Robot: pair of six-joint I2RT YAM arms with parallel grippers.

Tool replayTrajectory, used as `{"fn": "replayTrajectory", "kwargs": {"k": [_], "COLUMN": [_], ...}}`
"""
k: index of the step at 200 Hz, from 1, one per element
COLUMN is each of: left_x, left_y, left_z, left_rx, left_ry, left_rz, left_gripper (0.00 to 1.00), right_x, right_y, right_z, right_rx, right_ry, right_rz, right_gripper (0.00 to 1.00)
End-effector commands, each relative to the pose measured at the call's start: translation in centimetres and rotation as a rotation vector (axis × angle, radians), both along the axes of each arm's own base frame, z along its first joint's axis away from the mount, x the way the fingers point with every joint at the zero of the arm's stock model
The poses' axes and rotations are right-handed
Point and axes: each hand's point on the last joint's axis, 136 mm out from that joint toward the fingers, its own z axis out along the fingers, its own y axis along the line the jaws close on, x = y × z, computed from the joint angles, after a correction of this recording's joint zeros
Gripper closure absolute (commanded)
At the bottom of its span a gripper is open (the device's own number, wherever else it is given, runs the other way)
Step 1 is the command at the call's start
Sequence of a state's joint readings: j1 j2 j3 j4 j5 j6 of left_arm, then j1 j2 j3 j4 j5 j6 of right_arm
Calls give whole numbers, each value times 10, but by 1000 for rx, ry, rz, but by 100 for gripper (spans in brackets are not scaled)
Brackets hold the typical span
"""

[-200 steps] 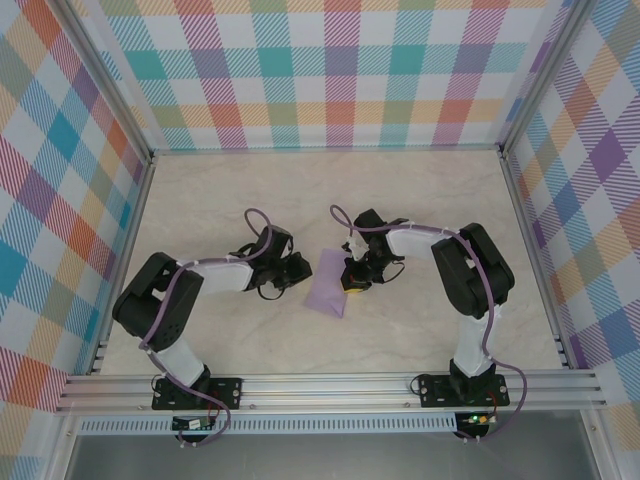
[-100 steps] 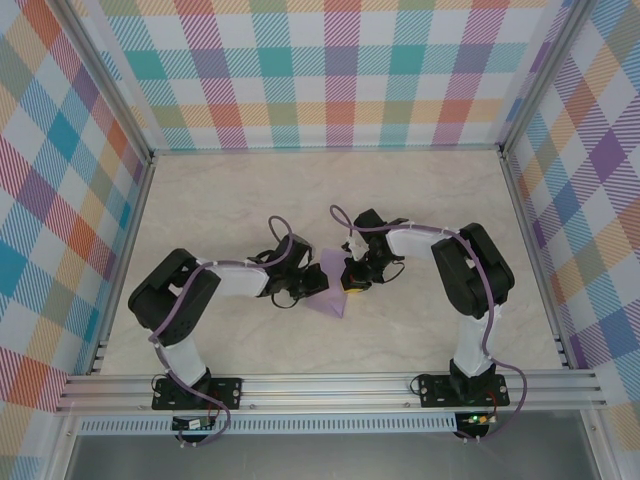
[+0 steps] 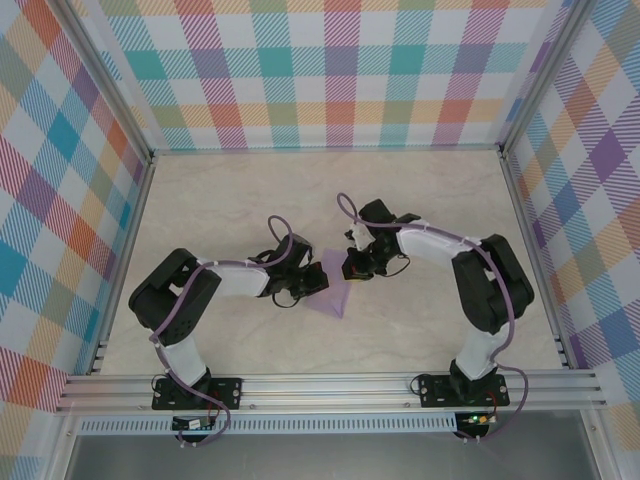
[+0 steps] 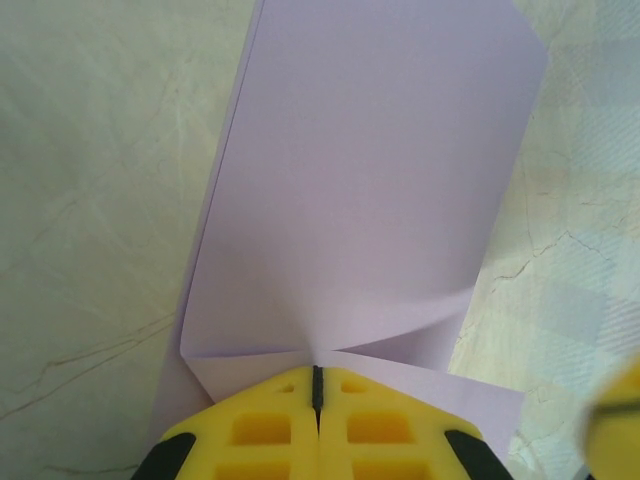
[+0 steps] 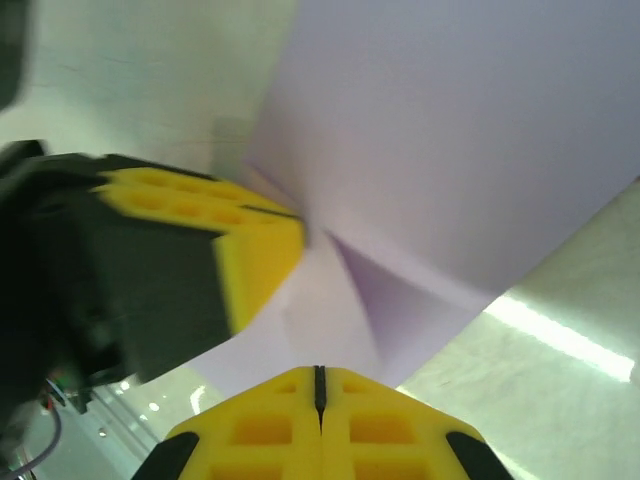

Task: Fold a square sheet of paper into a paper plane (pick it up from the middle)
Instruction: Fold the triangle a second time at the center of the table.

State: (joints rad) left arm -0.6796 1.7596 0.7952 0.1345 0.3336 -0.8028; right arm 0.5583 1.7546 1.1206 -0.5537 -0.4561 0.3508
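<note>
Left wrist, paper pinched in left gripper

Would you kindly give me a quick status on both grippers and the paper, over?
Left gripper shut on the sheet of paper. Right gripper shut but empty, clear of it. Sheet creased, pinched by the left only. No obstruction seen.

We are finding no readable words, numbers or labels on the paper, the left tool, the right tool or the bench.
</note>
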Motion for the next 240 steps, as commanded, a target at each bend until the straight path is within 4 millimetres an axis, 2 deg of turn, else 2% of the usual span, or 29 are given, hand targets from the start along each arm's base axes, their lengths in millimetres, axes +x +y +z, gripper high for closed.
{"fn": "replayTrajectory", "kwargs": {"k": [1, 44, 119, 240], "left_x": [-30, -33, -33, -35], "left_y": [29, 25, 28, 34], "left_z": [-40, -29, -27, -34], "left_rx": [158, 134, 136, 157], "left_ry": [112, 94, 89, 108], "left_rz": [33, 26, 54, 78], "left_gripper": [96, 96, 97, 97], "right_x": [-21, -49, -61, -75], "right_y": [5, 22, 34, 19], "right_z": [2, 4, -28, -55], "right_rx": [-7, -3, -88, -183], "right_ry": [43, 59, 109, 171], "right_rz": [-40, -31, -33, -28], "right_gripper": [97, 100, 100, 100]}}
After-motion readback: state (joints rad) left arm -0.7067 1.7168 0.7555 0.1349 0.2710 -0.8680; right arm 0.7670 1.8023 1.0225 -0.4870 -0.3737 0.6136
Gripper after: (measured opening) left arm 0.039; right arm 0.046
